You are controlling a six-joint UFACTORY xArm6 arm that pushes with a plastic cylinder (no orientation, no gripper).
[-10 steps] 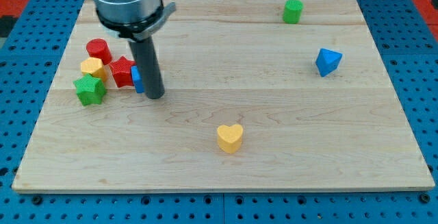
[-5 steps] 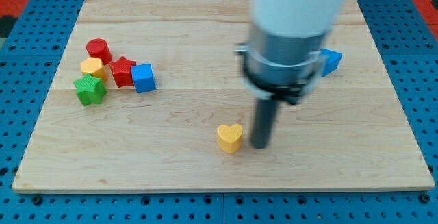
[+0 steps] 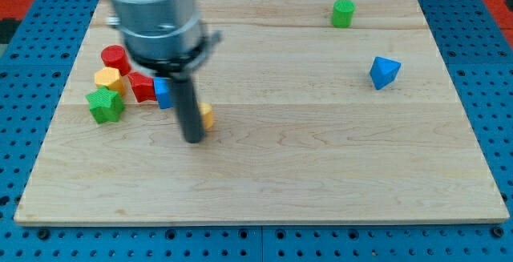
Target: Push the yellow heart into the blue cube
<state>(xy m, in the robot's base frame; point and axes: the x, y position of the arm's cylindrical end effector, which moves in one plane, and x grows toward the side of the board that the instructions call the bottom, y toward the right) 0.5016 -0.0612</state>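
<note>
The yellow heart lies left of the board's middle, mostly hidden behind my rod; only its right edge shows. My tip rests on the board at the heart's lower left, touching or nearly touching it. The blue cube sits just up and left of the heart, partly hidden by the rod. I cannot tell whether the heart touches the cube.
A red cylinder, a yellow block, a green star and a red star cluster left of the blue cube. A green cylinder stands at the top right. A blue triangular block lies at the right.
The rod swept from the heart's right side leftward. The yellow heart has moved from the lower middle up and left to beside the blue cube.
</note>
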